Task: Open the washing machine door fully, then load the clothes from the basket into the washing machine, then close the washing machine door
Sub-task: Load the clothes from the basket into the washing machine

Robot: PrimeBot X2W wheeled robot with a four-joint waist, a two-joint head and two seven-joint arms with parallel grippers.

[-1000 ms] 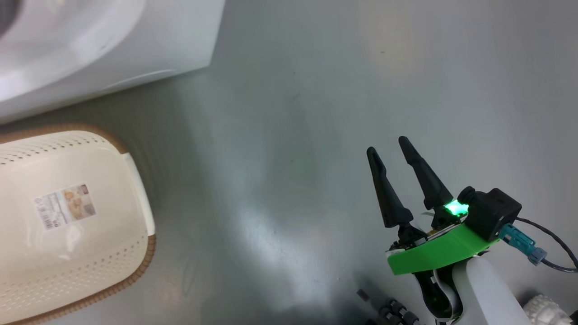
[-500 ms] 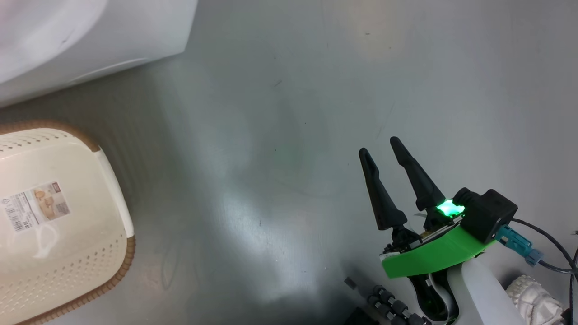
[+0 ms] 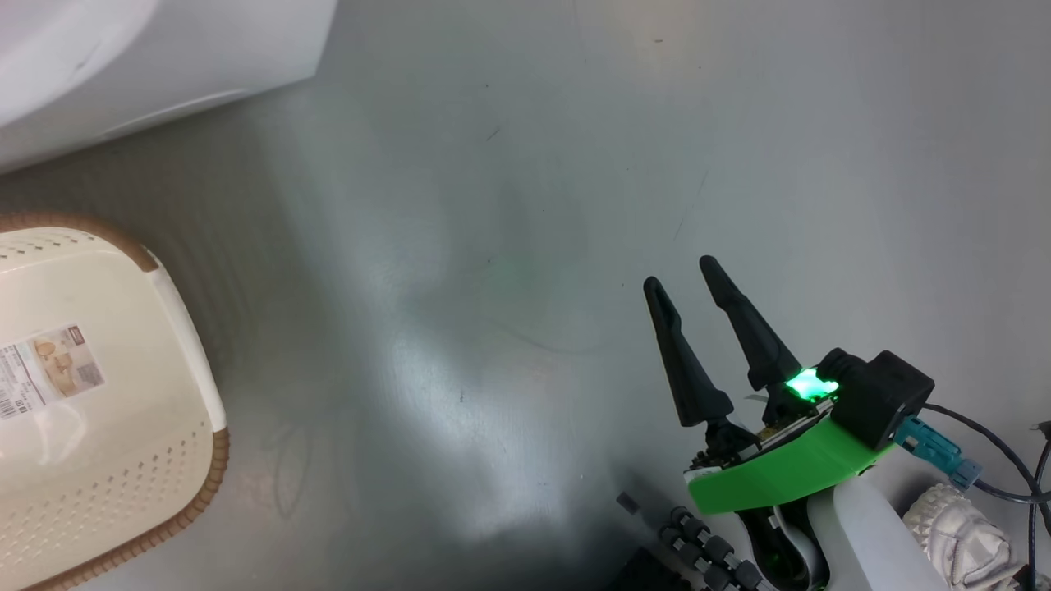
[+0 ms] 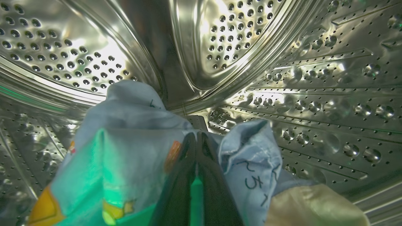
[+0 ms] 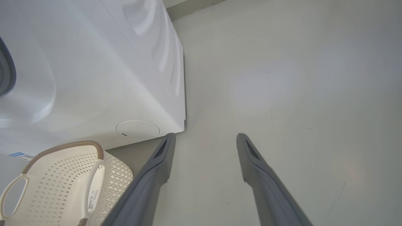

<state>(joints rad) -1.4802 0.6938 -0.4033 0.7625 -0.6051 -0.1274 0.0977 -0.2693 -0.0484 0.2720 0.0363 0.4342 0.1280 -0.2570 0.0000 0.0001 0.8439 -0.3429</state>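
Inside the steel perforated drum (image 4: 282, 78) of the washing machine (image 3: 123, 66), my left gripper (image 4: 196, 136) is shut on the clothes (image 4: 125, 131), light blue fabric with orange print bunched around its fingers. The cream basket (image 3: 193, 353) stands on the floor at the left of the head view, its floor bare apart from a barcode sticker. My right gripper (image 3: 681, 277) hovers open over bare floor, well right of the basket. In the right wrist view the right gripper (image 5: 205, 136) is open, with the machine (image 5: 94, 62) and the basket (image 5: 116, 175) to its left. The washing machine door is out of view.
A glossy grey floor (image 3: 509, 246) spreads between the basket and my right arm. The machine's round low flap (image 5: 138, 129) sits just above the basket. A black cable (image 3: 985, 435) and a white ribbed part (image 3: 961, 533) lie by my right wrist.
The head camera has swung to the right, so the basket and the machine sit further left in its picture. My right gripper stays open in the same pose.
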